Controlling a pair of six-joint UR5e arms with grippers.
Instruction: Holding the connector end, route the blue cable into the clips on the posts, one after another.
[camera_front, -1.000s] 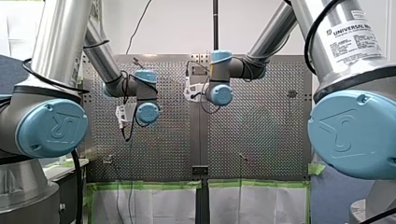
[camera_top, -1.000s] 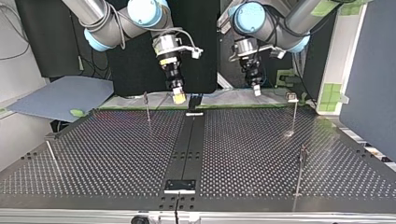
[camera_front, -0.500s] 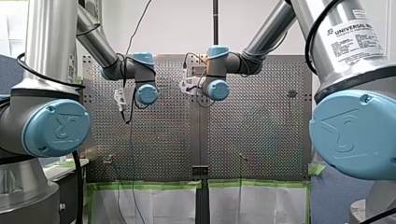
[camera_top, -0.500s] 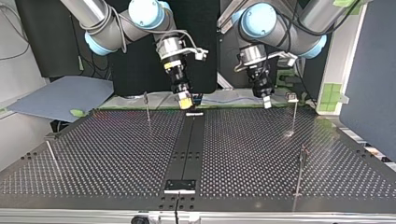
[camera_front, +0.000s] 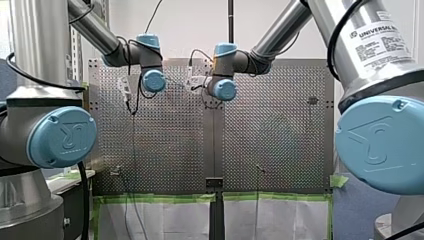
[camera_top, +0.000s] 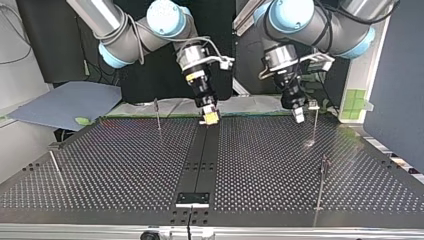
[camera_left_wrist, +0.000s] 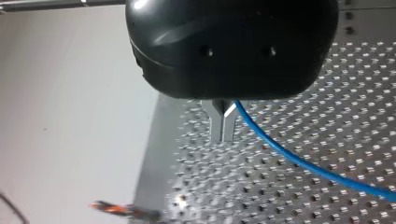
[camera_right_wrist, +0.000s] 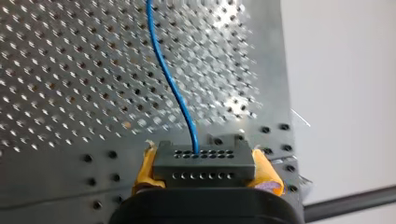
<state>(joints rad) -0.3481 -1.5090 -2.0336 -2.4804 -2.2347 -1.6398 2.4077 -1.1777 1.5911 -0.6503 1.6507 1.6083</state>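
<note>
Connector (camera_right_wrist: 204, 158) is clamped in right gripper (camera_right_wrist: 205, 171). Left gripper (camera_left_wrist: 222, 126), just beside post (camera_top: 316, 127), is closed on blue cable (camera_left_wrist: 299, 161). Slack should be taken up and cable lowered squarely into post's clip (camera_top: 313, 104).

The blue cable (camera_right_wrist: 170, 79) met a dark grey connector (camera_right_wrist: 203, 161) dotted with two rows of small holes. The right gripper (camera_right_wrist: 205, 169) had yellow pads (camera_right_wrist: 267, 171). The left gripper (camera_left_wrist: 223, 133) was glossy black with bare metal fingers (camera_left_wrist: 215, 123). The table (camera_front: 280, 130) was grey metal with an even grid of holes. The left arm (camera_front: 37, 45) and right arm (camera_front: 360, 45) were silver with light blue joint caps (camera_front: 60, 137). Green tape (camera_front: 155, 198) edged the table on the arms' side.
</note>
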